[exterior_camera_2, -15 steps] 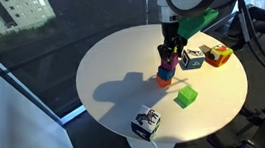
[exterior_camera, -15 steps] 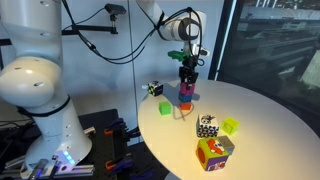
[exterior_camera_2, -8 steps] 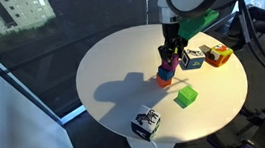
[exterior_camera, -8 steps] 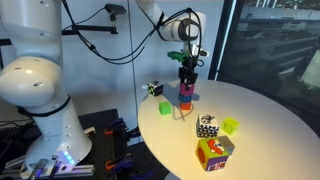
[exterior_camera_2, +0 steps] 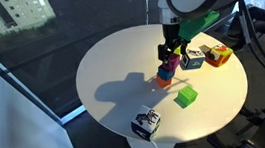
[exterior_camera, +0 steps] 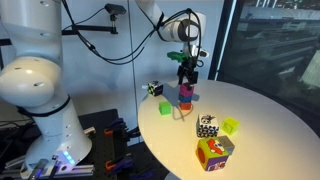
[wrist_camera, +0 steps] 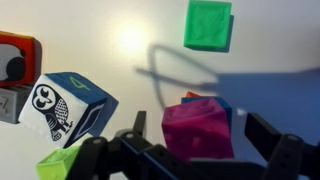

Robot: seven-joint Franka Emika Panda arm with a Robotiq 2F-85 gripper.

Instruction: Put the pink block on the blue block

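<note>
Claw (wrist_camera: 194, 122) wide of pink block (wrist_camera: 199, 132), wrist view

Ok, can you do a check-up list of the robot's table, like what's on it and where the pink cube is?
Surface: round white table, no spills seen.
Job's things: pink block sits on blue block; orange piece underneath.
Clutter: owl cube, orange multicoloured cube, green cube, light green cube, dark patterned cube at the edge.
Gripper: gripper open over the pink block, gaps both sides.
Cables: black cables hang from the robot arms.
Surroundings: window, buildings outside.
</note>
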